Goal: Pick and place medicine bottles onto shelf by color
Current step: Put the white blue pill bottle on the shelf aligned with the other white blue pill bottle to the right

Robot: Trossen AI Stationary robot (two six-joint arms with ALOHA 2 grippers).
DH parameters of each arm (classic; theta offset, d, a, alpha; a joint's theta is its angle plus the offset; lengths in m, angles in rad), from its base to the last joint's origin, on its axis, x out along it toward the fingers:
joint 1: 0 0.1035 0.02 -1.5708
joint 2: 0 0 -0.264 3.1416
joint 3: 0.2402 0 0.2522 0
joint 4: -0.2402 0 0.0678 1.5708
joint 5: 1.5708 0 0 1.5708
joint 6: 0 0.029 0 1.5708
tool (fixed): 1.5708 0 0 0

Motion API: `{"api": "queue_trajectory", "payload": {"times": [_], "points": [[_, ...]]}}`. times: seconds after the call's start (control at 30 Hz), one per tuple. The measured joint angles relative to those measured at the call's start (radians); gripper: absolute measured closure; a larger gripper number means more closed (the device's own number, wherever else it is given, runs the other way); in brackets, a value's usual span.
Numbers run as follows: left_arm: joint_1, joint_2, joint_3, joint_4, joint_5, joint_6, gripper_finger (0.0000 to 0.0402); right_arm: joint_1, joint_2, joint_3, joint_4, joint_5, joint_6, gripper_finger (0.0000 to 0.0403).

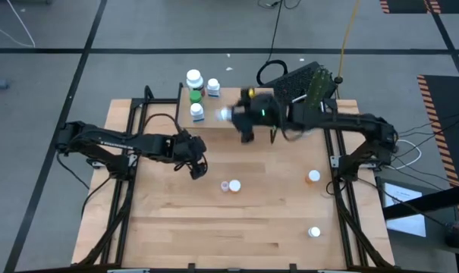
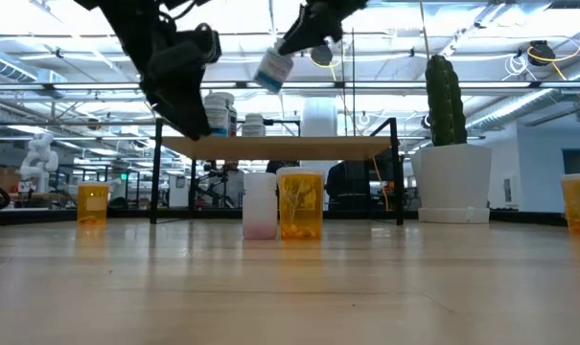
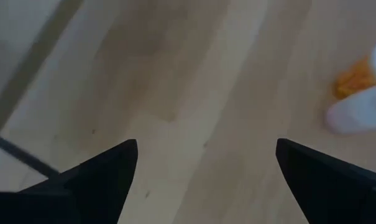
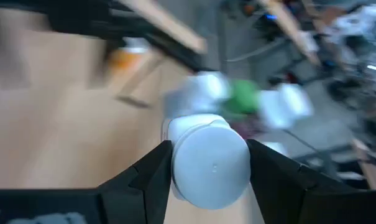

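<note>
Filling the lower centre of the right wrist view, a white-capped bottle (image 4: 210, 163) sits pinched between the right gripper's (image 4: 210, 171) fingers, cap toward the camera. From above, that gripper (image 1: 244, 115) hangs in the upper centre, over the shelf (image 1: 225, 98), where a few shelved bottles (image 1: 195, 79) cluster at its left end; the carried one is probably headed for its colour group there. Left gripper (image 1: 196, 165), fingers spread wide and empty, hovers left of centre near a white and orange pair (image 1: 230, 186), likely its next pick. Two more bottles (image 1: 313, 176) wait at right.
</note>
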Motion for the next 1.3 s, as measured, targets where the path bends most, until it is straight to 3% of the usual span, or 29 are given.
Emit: {"api": "queue_trajectory", "payload": {"times": [0.27,0.47,0.57,0.87,1.3], "points": [[-0.013,-0.027,0.0,-0.012,-0.004,0.006,0.0016,-0.172,0.242,0.41,-0.224,-0.044,-0.026,0.0223],[-0.013,-0.029,0.0,-0.053,-0.004,-0.019,0.0016,-0.223,0.412,0.592,-0.399,-0.11,-0.003,0.0222],[-0.013,-0.029,0.0,-0.067,-0.005,-0.02,0.0016,-0.234,0.449,0.608,-0.39,-0.115,0.012,0.0222],[-0.009,-0.029,0.0,-0.078,-0.005,0.034,0.0016,-0.256,0.463,0.608,-0.403,-0.266,0.111,0.0222],[0.0,-0.029,0.0,-0.11,-0.005,0.015,0.0016,-0.263,0.463,0.56,-0.368,-0.267,0.12,0.0204]]}}
